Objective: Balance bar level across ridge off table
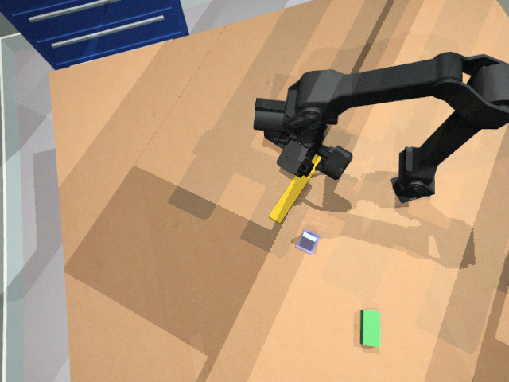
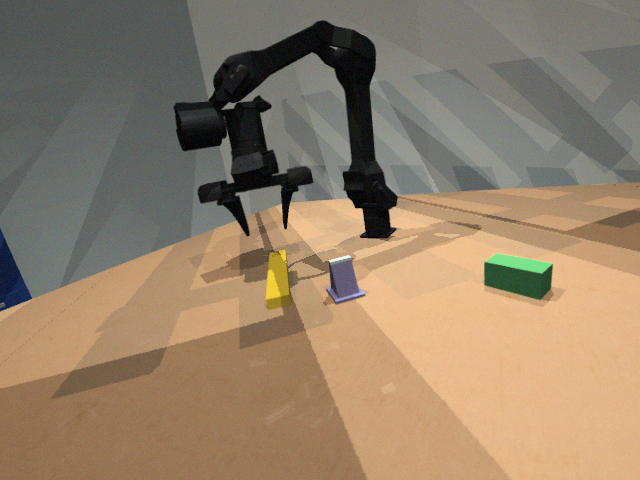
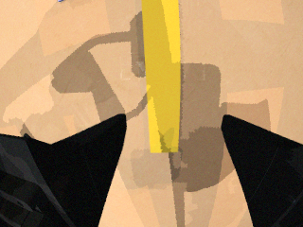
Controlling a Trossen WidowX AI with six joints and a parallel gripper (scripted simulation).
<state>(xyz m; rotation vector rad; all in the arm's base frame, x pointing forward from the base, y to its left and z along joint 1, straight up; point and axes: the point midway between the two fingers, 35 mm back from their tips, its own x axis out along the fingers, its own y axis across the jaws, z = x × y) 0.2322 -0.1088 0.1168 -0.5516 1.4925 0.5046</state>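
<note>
The yellow bar point(image 3: 162, 57) lies flat on the table point(image 1: 123, 247), running toward twelve o'clock in the wrist view, its near end between the two spread fingers but below them, untouched. The gripper point(image 2: 263, 219) hangs above that end, holding nothing. The lilac ridge point(image 2: 343, 281) stands just beside the bar, at three o'clock of it in the exterior view, apart from it.

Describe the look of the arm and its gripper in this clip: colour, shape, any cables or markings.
The arm is matte black to dark grey throughout, built of chunky rounded links with bulky cylindrical joint housings, on a small dark base block. The gripper has a boxy black body with a crossbar carrying two slim fingers that taper to points. No cables, labels or markings are visible.
</note>
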